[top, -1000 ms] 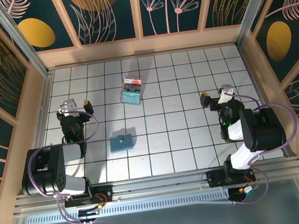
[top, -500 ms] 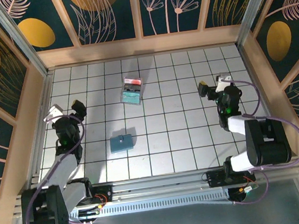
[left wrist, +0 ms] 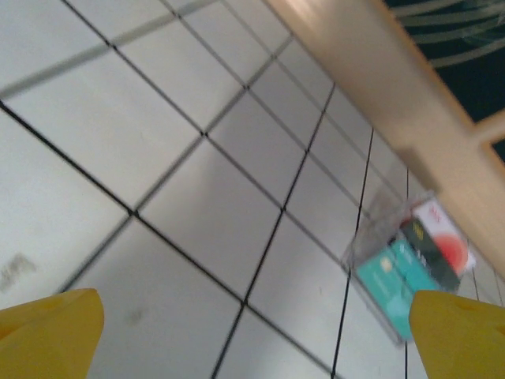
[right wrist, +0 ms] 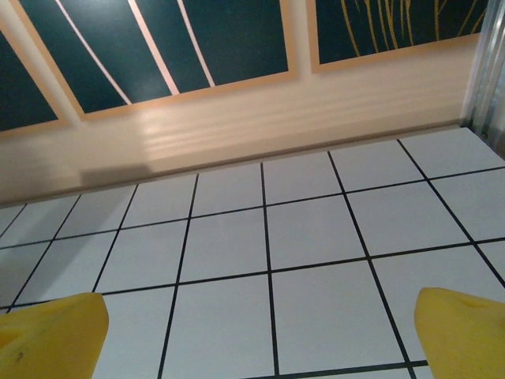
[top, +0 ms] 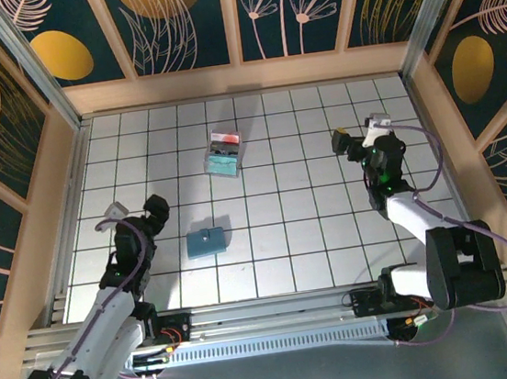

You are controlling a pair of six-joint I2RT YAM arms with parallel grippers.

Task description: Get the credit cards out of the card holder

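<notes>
The card holder (top: 206, 241) is a small slate-blue wallet lying shut and flat on the tiled floor, left of the middle and near the front. The credit cards are hidden. My left gripper (top: 136, 208) hovers about two tiles to the holder's left and slightly behind it, open and empty. In the left wrist view its yellow fingertips (left wrist: 47, 335) stand wide apart over bare tiles. My right gripper (top: 360, 133) is far off at the right, open and empty, with its yellow fingertips (right wrist: 51, 335) spread over bare floor and facing the back wall.
A small clear plastic box (top: 224, 153) with teal, black and red showing through lies behind the holder; it also sits at the right of the left wrist view as the clear box (left wrist: 410, 268). Wooden walls (top: 240, 78) enclose the tiled floor (top: 304, 220).
Both arms have unfolded from their tucked poses. The left gripper came nearer and slightly right toward the holder; the right gripper moved farther back. Both stayed open.
</notes>
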